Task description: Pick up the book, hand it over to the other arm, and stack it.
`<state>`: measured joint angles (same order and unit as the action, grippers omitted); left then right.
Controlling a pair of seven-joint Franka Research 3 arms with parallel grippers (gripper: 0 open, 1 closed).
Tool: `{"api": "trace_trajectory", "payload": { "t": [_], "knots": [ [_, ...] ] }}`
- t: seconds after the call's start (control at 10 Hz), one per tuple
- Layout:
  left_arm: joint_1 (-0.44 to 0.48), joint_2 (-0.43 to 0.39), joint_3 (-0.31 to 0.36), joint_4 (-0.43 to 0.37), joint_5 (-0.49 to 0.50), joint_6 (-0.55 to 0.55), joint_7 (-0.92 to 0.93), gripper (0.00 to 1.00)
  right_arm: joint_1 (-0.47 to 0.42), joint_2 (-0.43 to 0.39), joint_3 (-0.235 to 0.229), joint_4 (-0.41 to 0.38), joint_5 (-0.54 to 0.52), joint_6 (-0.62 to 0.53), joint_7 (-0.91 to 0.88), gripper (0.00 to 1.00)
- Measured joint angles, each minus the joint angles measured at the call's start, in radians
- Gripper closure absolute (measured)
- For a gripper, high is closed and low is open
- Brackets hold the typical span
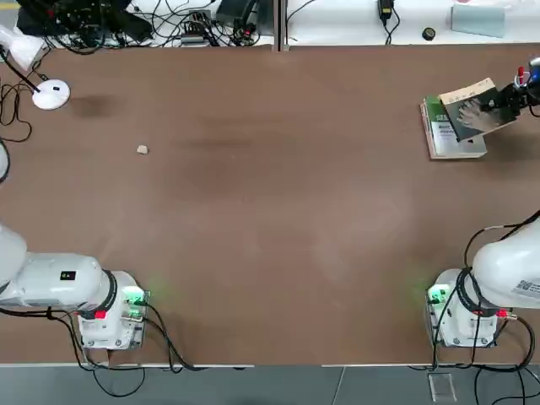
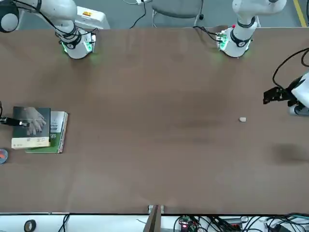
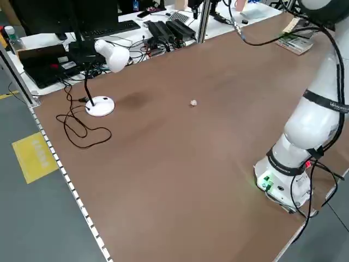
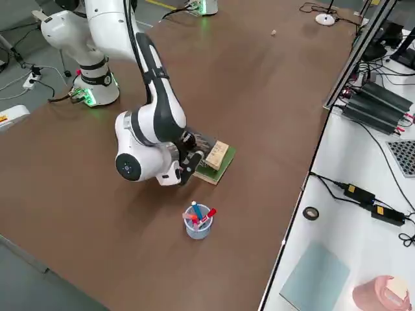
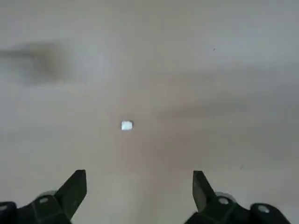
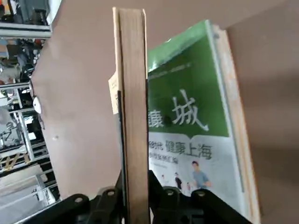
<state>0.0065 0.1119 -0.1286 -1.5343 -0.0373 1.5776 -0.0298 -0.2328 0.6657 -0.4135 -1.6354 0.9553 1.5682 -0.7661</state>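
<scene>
Over the green-and-white book (image 1: 453, 135), right pincer (image 1: 504, 99) clamps the book (image 1: 475, 108)

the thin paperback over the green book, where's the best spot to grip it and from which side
By its edge, from the table's right side, as the right gripper does now: shut on the thin paperback, which sits over the green-and-white book. Its flat, thin shape suits pinching across the covers; the edge overhanging the lower book gives the fingers room.

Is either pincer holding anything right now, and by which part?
The right pincer is shut on the small thin grey-green paperback book, clamped across one edge of it; the left pincer is open and empty.
</scene>
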Motion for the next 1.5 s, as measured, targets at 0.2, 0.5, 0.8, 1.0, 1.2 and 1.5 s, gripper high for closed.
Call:
{"api": "trace_trajectory", "payload": {
  "t": [0.2, 0.5, 0.8, 1.0, 1.2, 1.5],
  "knots": [
    [0.009, -0.069, 0.0, -0.053, 0.0, 0.0, 0.0, 0.0, 0.0, 0.001, 0.001, 0.0, 0.014, 0.008, 0.043, 0.81],
    [0.031, -0.165, 0.0, -0.124, 0.0, -0.001, 0.0, 0.0, 0.0, 0.002, 0.001, 0.0, 0.035, 0.008, 0.097, 0.81],
    [0.04, -0.235, 0.0, -0.19, 0.0, -0.018, 0.0, 0.0, 0.007, 0.005, 0.005, 0.0, 0.034, 0.008, 0.103, 0.81],
    [0.048, -0.273, 0.0, -0.23, 0.0, -0.035, 0.0, 0.0, 0.02, 0.009, 0.007, -0.001, 0.027, 0.008, 0.101, 0.81],
    [0.051, -0.298, 0.0, -0.255, 0.0, -0.04, 0.0, 0.0, 0.027, 0.015, 0.007, -0.002, 0.023, 0.008, 0.087, 0.81],
    [0.054, -0.309, 0.0, -0.276, 0.0, -0.04, 0.0, 0.0, 0.028, 0.02, 0.008, -0.002, 0.01, 0.008, 0.067, 0.81]
  ]
}}
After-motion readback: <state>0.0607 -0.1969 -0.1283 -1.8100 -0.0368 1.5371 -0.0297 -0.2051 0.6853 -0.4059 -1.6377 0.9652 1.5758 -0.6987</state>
